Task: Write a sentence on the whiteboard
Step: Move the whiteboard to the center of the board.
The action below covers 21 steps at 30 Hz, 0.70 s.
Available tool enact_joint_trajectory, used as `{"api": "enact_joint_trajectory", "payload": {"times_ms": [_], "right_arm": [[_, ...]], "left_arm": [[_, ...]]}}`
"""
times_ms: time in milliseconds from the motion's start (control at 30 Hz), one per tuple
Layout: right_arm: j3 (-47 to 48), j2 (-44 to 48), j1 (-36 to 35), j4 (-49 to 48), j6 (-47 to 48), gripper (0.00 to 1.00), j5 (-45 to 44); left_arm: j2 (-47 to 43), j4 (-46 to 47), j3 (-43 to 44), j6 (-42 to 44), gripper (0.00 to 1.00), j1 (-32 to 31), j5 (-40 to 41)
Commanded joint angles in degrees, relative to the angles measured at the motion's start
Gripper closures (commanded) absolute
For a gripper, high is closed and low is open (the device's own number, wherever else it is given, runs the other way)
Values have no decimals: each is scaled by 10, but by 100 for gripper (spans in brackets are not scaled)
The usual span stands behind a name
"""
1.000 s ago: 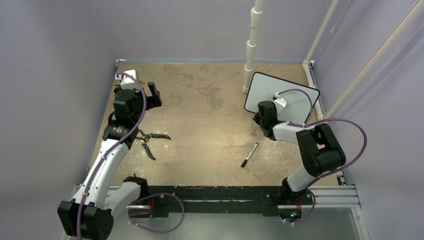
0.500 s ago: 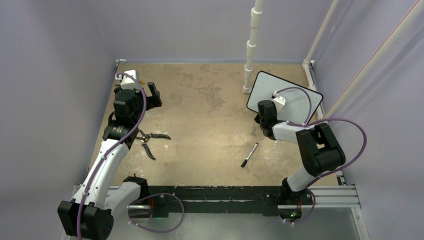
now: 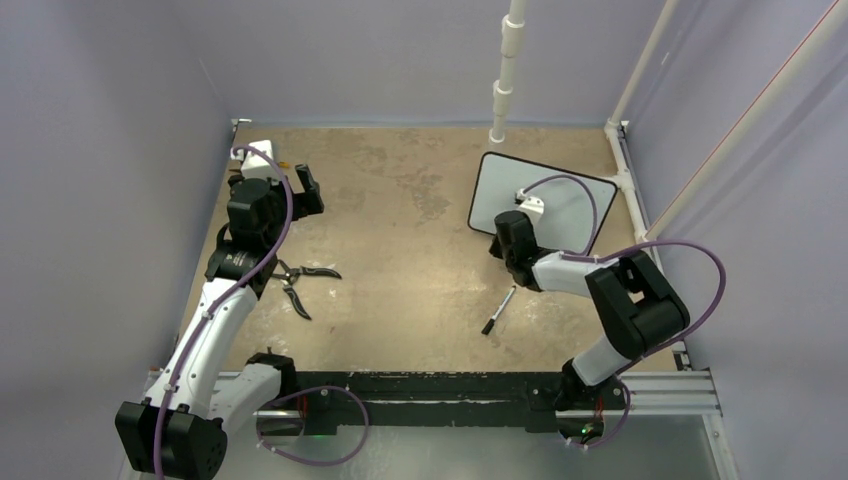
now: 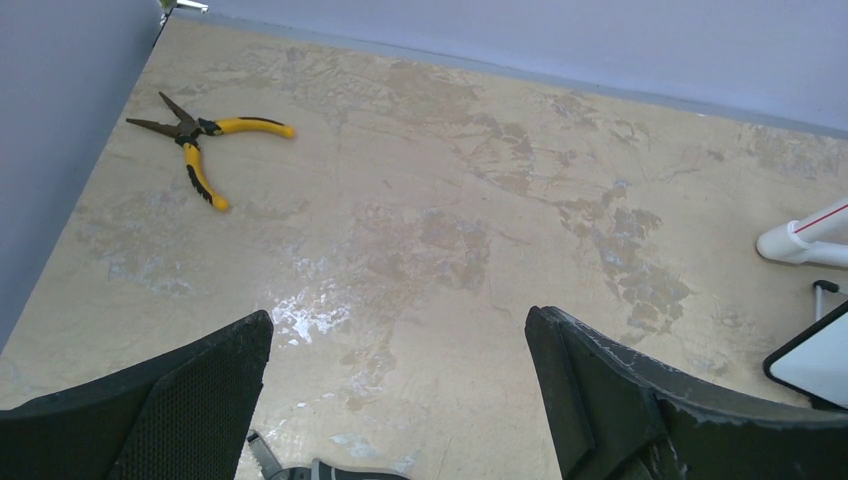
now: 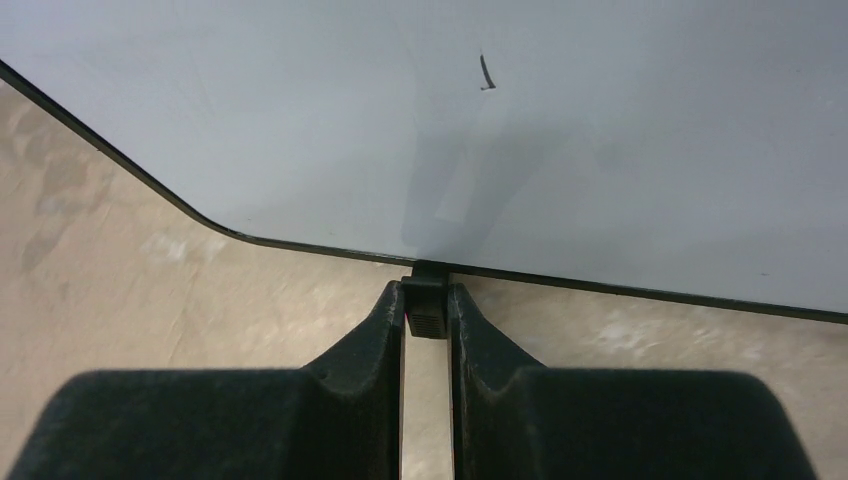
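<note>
Leftward, toward the middle of the counter [image 3: 400,230], the whiteboard [image 3: 500,185] has slid, dragged by the right claw [image 5: 427,300], which is pinched nearly closed on its small black foot [image 5: 427,312]. The left claw [image 4: 398,330] hangs wide apart and empty. Only one short stroke [image 5: 485,72] marks the board and the marker [image 3: 498,310] lies nearby, so writing seems barely begun.

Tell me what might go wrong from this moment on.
The right gripper holds the whiteboard only by a small black tab on its edge; so thin a grip may slip or let the board twist.
The marker lies close beside the right arm; the arm or the board might knock it away.
</note>
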State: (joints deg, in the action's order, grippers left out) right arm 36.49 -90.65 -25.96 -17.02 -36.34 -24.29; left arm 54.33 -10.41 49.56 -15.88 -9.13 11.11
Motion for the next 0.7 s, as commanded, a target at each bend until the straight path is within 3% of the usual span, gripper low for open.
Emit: {"api": "enact_joint_trajectory", "payload": {"times_ms": [0,400,667], "right_arm": [[1,13,-55,-55,3,100,46],[17,-14,-244,-93,73,100,81],[13,-19,-297,-118,136,100,143]], "left_arm": [[-6,15,-6,0,1,3,-3],[-8,16,-8,-2,1,3,-7],[-11,19,-10,11,2,3,-23]]}}
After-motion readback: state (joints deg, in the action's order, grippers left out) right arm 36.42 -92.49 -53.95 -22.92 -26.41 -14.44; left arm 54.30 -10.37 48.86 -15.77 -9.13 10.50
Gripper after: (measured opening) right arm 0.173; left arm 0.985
